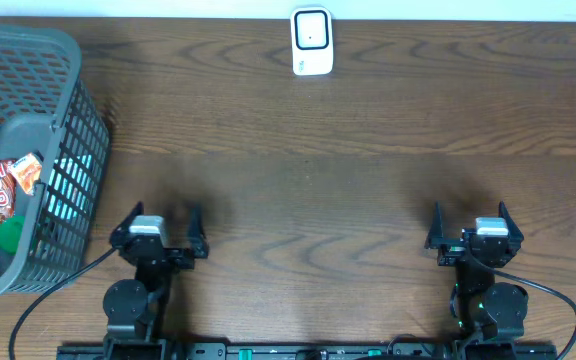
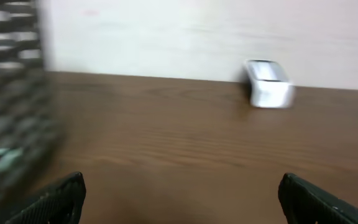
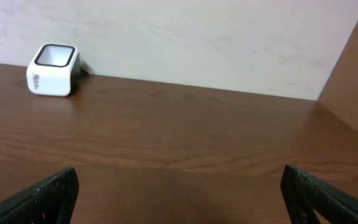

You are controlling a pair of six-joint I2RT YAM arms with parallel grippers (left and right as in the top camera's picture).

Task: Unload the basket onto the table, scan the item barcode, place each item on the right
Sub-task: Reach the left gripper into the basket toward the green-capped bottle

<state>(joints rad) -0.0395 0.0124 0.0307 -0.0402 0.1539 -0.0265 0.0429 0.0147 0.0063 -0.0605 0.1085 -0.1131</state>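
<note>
overhead view. a dark wooden table (image 1: 348,200) with two arms mounted at the lower edge of the frame. the left gripper (image 1: 164,218) sits at lower left and the right gripper (image 1: 471,215) at lower right, well apart from each other. both point toward the top of the frame, jaws spread wide, nothing between the fingers. a white barcode scanner (image 1: 311,42) with a dark window stands at top centre, against the far edge of the table and well apart from both grippers. a grey mesh basket (image 1: 63,110) fills the left edge of the frame, just beside the left gripper. inside it lie two snack packets, one red and one orange, with a green object (image 1: 10,233) below them in the frame; other contents are too hidden by the mesh to name. no barcode can be made out on the packets from here.

left wrist view (blurred). the two dark fingertips appear in the lower corners, set wide, with bare wood between them. the scanner lies right of centre in the upper half, at the foot of a pale wall (image 2: 166,31), and the basket mesh covers the left edge.

right wrist view. the fingertips again occupy the lower corners, set wide over bare wood, and the scanner stands at upper left beside the wall.
</note>
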